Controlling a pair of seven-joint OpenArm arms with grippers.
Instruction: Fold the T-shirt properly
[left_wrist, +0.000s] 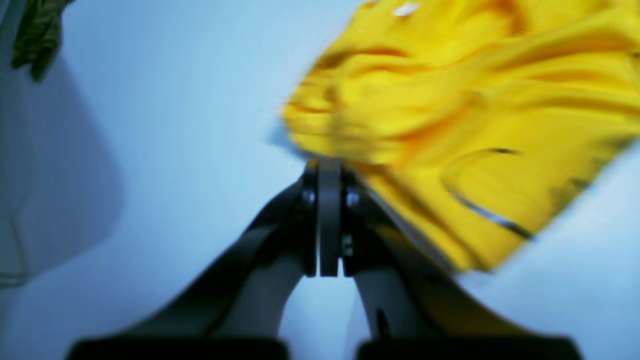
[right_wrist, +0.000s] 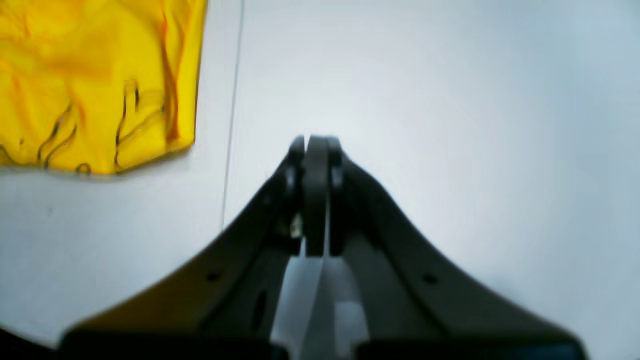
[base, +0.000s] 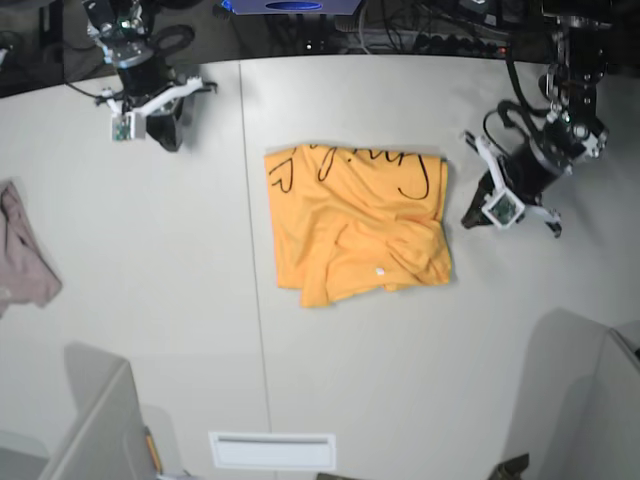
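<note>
Table (base: 150, 300): pale, smooth, matte surface with one thin seam running from twelve to six o'clock in the base view.

T-shirt (base: 355, 220): orange-yellow soft knit, folded into a rough rectangle at the middle of the table, just past the seam toward three o'clock. Long axis runs from nine to three o'clock, only slightly longer than wide. Black cursive line print lies along the twelve o'clock edge; rumpled folds bunch at the four o'clock corner beside a small white tag. Lower hem slants toward seven o'clock.

Mauve cloth (base: 22, 260): small crumpled piece at nine o'clock, at the table edge.

Left gripper (left_wrist: 327, 167): dark, curved fingers pressed together, holding nothing; tips hover well above the table beside the shirt's edge, not touching it.

Right gripper (right_wrist: 315, 145): fingers pressed together, empty, over bare table, well apart from the shirt.
</note>
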